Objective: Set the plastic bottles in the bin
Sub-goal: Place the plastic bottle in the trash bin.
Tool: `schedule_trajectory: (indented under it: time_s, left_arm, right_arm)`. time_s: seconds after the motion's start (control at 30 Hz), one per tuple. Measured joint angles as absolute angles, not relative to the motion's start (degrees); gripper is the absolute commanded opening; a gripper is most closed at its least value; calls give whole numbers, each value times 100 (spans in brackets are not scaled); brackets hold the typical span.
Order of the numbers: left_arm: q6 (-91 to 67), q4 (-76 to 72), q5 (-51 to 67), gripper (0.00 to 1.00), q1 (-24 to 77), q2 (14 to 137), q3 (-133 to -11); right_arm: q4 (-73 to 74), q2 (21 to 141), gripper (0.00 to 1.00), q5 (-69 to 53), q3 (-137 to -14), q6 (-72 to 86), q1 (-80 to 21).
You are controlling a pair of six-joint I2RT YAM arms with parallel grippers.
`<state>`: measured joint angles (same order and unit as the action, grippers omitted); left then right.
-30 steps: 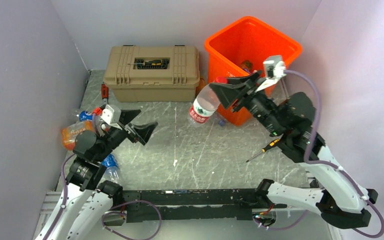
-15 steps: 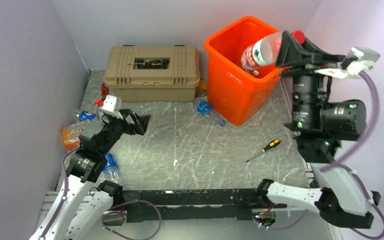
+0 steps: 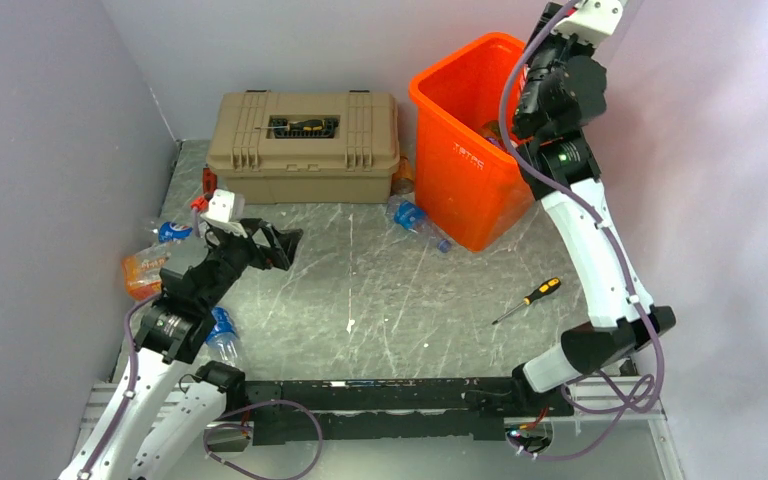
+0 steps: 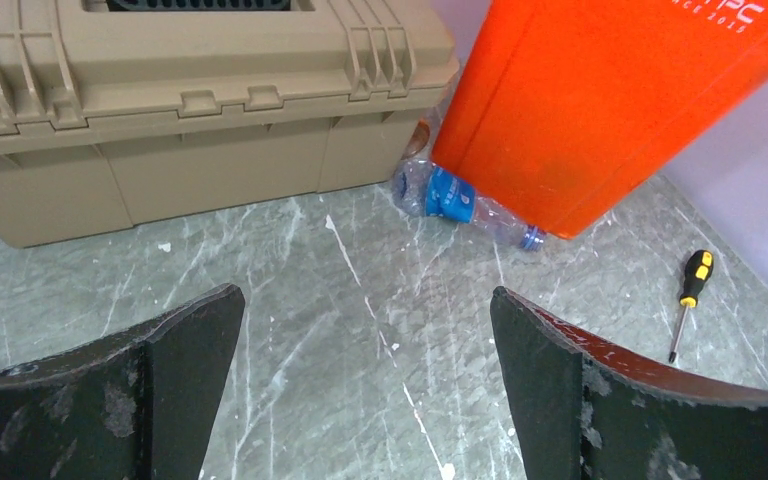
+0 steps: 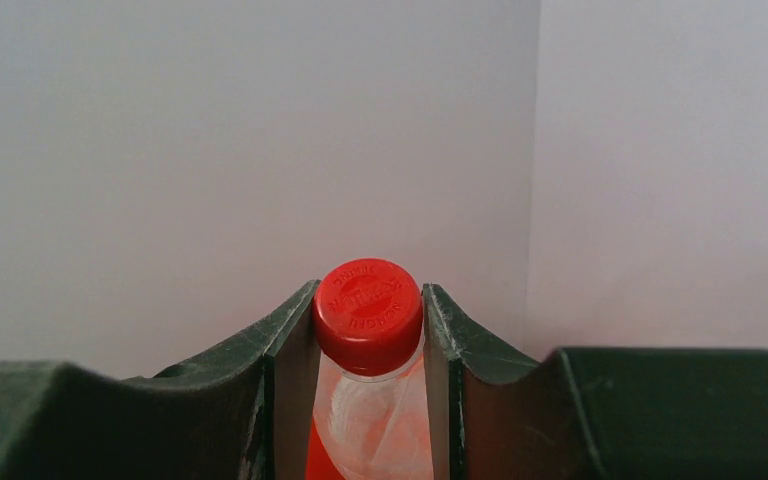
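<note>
status: partway, most of the work still open.

right gripper (image 5: 368, 296) is clamped on the neck of the red-cap bottle (image 5: 362, 425), just under the cap, bottle hanging down from its cap. it's in the air, not in the bin (image 3: 460, 165) yet. top view cuts that gripper off at the frame edge, so i can't confirm it's over the opening. the wrist looks to be above the bin's far rim.

left gripper (image 4: 365, 300) has its jaws wide apart, empty, well above the table (image 3: 390, 300), facing the toolbox (image 3: 305, 150) and bin.

done: something brownish shows inside the bin, count unreadable.

left on the table:
- blue-label bottle (image 3: 415, 220) lying at the bin's foot, looks to be touching it
- orange-wrapped bottle (image 3: 145, 270) at the far left edge
- far-left bottle (image 3: 172, 232) just behind it, blue on it
- near-left bottle (image 3: 218, 328) beside the left arm, partly hidden
- anything under the left arm i can't see

screwdriver (image 3: 530, 298) stays out, not a bottle.

vs earlier: a second ago the right arm was low, holding this bottle out in front of the bin near the toolbox corner. half a second ago it had the bottle lying across the bin's rim. now the arm is stretched tall and the bottle is gone from the top view. the left arm shifted slightly early on, then no change, with its jaws apart throughout.
</note>
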<state>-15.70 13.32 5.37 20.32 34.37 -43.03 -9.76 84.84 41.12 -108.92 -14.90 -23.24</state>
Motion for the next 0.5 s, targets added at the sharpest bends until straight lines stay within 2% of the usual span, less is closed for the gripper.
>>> schedule_trajectory:
  time_s: [0.5]
  left_arm:
    - [-1570, 1269, 742, 99, 2032, 3347, -4298]
  right_arm:
    - [-158, 8700, 0, 2834, -9627, 790, -1192]
